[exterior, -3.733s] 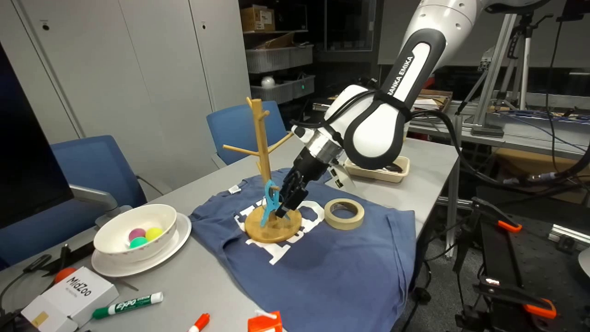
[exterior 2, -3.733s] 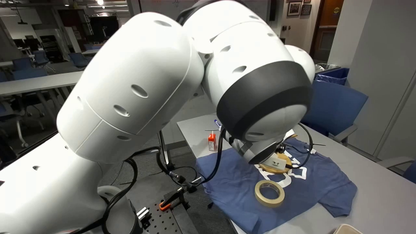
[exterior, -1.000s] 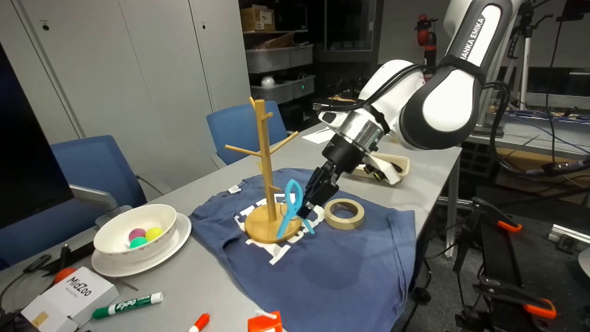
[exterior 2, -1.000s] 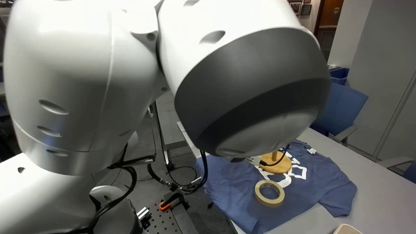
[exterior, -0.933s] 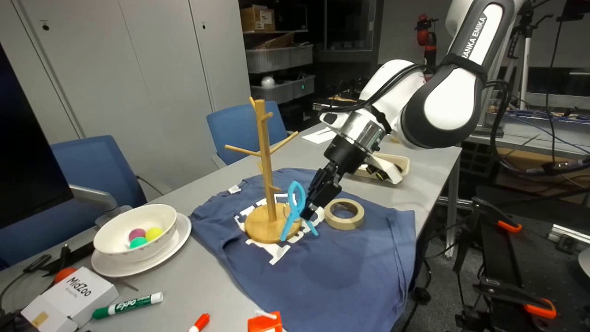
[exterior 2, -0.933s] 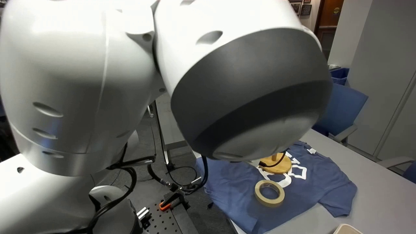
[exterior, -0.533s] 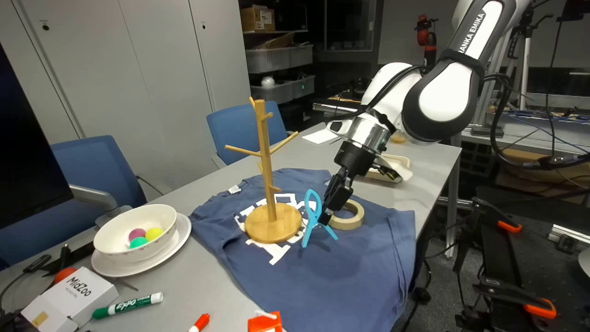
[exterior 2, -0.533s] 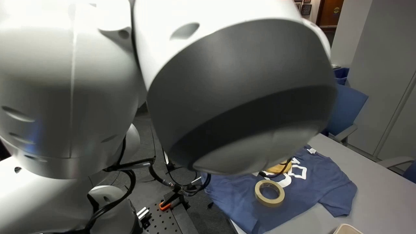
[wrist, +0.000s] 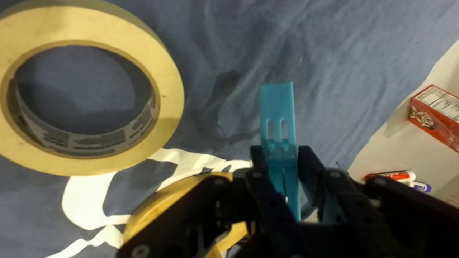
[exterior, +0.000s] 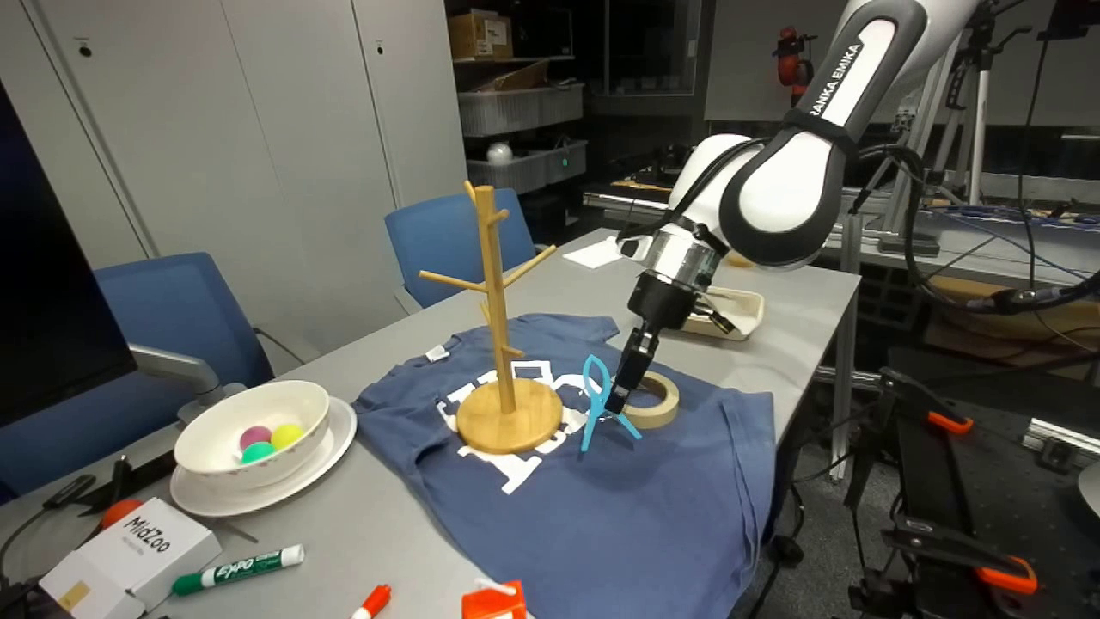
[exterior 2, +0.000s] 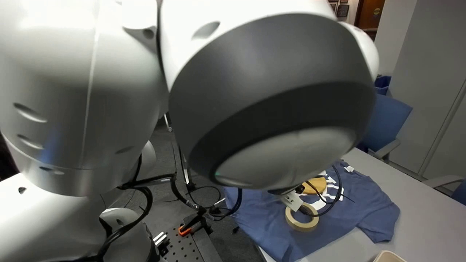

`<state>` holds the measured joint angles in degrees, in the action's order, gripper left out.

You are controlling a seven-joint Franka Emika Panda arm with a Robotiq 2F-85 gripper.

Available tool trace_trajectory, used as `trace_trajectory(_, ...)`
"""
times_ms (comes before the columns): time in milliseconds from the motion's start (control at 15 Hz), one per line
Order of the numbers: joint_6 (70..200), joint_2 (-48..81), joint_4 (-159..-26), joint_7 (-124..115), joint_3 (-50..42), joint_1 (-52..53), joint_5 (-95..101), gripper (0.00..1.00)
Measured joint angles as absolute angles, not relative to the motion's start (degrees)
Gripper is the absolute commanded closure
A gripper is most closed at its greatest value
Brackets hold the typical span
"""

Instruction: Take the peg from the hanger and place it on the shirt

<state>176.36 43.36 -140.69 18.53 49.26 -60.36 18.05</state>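
Note:
My gripper (exterior: 615, 401) is shut on the teal-blue peg (exterior: 592, 423), which hangs over the shirt (exterior: 653, 516) with its two legs spread downward. In the wrist view the peg (wrist: 277, 98) sits between both fingers (wrist: 305, 161), its slotted end pointing away from me. Whether the legs touch the cloth I cannot tell. The wooden hanger (exterior: 497, 318) stands upright on the shirt's white print, a short way from the peg and apart from it. Part of its round base (wrist: 161, 200) shows in the wrist view. In an exterior view the arm hides the peg, and only the base (exterior 2: 316, 185) shows.
A roll of masking tape (exterior: 650, 416) lies on the shirt right behind the gripper. A tan tray (exterior: 741, 311) stands farther back. A white bowl (exterior: 206, 447) with balls, a green marker (exterior: 239, 569) and a red drink box (wrist: 435, 116) are on the table.
The peg came away from the hanger's low arm and travelled right in the gripper, over bare shirt. In the last half second it shifted slightly right and the gripper turned steeper.

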Motion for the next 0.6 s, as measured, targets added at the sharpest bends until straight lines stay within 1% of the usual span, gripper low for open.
trace_trajectory(333, 176.35, 43.7, -137.68, 18.53, 44.37, -54.36, 16.35, 0.93)
trace_trajectory(600, 176.36, 43.67, -135.97, 18.53, 42.85, -51.41, 15.91, 0.93)
